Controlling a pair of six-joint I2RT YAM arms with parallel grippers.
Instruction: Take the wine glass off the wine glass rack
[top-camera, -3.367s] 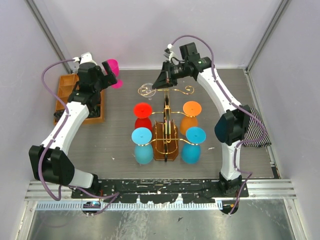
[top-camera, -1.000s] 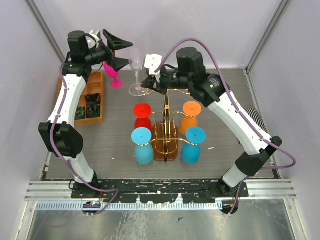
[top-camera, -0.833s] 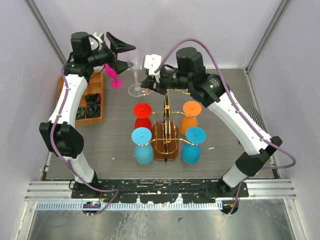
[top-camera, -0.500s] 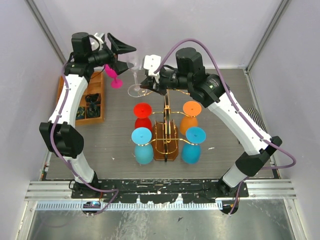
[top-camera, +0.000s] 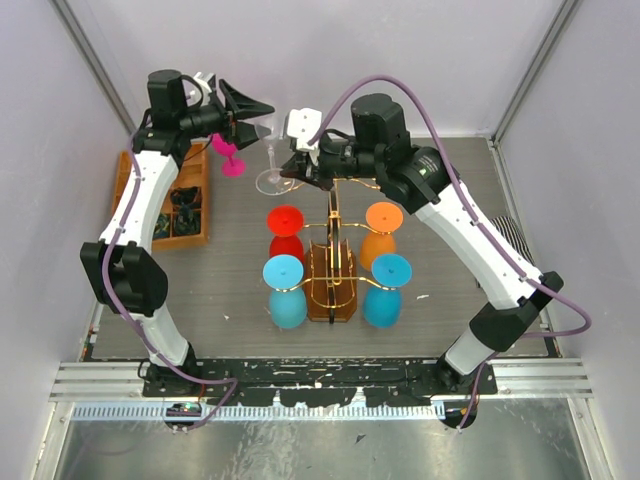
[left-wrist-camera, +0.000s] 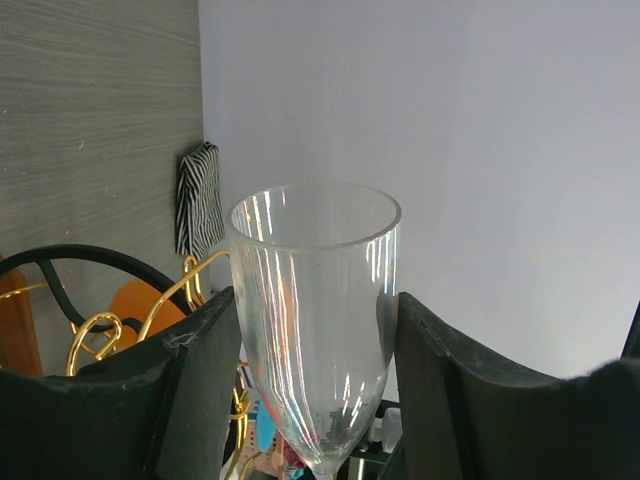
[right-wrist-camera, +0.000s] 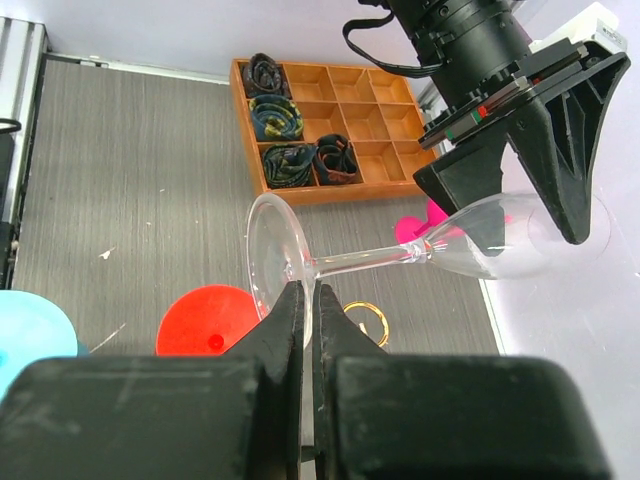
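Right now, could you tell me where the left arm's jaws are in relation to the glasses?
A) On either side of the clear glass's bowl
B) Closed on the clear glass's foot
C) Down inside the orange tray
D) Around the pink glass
A: in the left wrist view the left jaws stand one on each side of the bowl of the clear wine glass, while the right jaws hold it at the foot end.

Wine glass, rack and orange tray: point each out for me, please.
wine glass (left-wrist-camera: 315, 300): left wrist view, on the wall of the bowl.
rack (top-camera: 330, 312): top view, on its wooden base.
orange tray (right-wrist-camera: 350, 85): right wrist view, in an empty compartment.
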